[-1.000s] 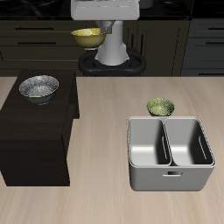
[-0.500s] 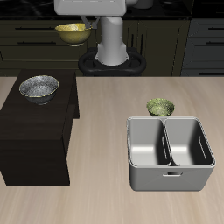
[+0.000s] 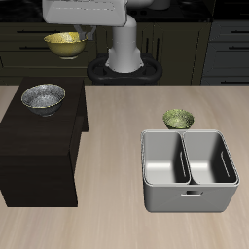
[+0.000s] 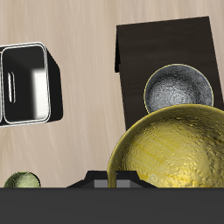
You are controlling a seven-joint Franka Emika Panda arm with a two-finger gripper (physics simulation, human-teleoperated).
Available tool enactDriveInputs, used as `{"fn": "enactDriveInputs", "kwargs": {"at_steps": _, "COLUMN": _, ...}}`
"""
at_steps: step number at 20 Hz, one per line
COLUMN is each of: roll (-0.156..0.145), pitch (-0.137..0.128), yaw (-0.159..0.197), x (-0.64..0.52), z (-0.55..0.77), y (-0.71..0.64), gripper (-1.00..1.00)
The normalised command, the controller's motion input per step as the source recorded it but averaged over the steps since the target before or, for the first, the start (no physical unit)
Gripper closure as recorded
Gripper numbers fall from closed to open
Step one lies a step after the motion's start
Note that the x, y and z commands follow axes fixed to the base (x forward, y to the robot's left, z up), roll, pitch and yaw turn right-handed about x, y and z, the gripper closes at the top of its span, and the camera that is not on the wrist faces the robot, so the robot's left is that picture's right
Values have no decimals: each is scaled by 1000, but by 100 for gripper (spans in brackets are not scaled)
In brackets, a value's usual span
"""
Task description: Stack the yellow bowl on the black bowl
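Dark cabinets with drawer fronts line the back of the scene, behind the robot's pale base. Below them spreads the light wood-grain worktop, which carries everything else.

On the worktop stands a dark, blocky cabinet, set toward one side. Away from it, nearer the front edge, sits a grey metal caddy with two open compartments side by side.

Resting on the back part of the dark cabinet's top is the black bowl, wide and shallow, its inside a speckled silvery grey. Through the wrist camera it shows again on the dark surface, partly covered by the rim of the bowl held above it.

The yellow bowl is up in the air, well above the worktop and a little farther back than the black bowl. In the wrist view it fills much of the frame, its olive-gold mottled inside facing the camera.

The pincer is clenched on the yellow bowl's rim, carrying it.

Just behind the caddy sits a small green-tinted bowl, upright on the worktop, apart from the other two; the wrist view catches only its edge.
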Motion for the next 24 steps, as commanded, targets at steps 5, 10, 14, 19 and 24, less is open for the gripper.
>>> {"fn": "enactDriveInputs", "kwargs": {"at_steps": 5, "roll": -15, "pitch": 15, "yaw": 12, "x": 276, "z": 16, "y": -178, "gripper": 100}}
{"fn": "enactDriveInputs", "kwargs": {"at_steps": 10, "roll": -7, "pitch": -1, "yaw": -3, "x": 270, "z": 45, "y": -180, "gripper": 100}}
{"fn": "enactDriveInputs", "kwargs": {"at_steps": 14, "roll": -14, "pitch": -21, "yaw": 4, "x": 205, "z": 62, "y": -182, "gripper": 100}}
{"fn": "enactDriveInputs", "kwargs": {"at_steps": 19, "roll": -45, "pitch": -7, "yaw": -22, "x": 310, "z": -2, "y": -296, "gripper": 100}}
{"fn": "enactDriveInputs", "kwargs": {"at_steps": 24, "roll": -30, "pitch": 6, "yaw": -3, "x": 222, "z": -15, "y": -159, "gripper": 100}}
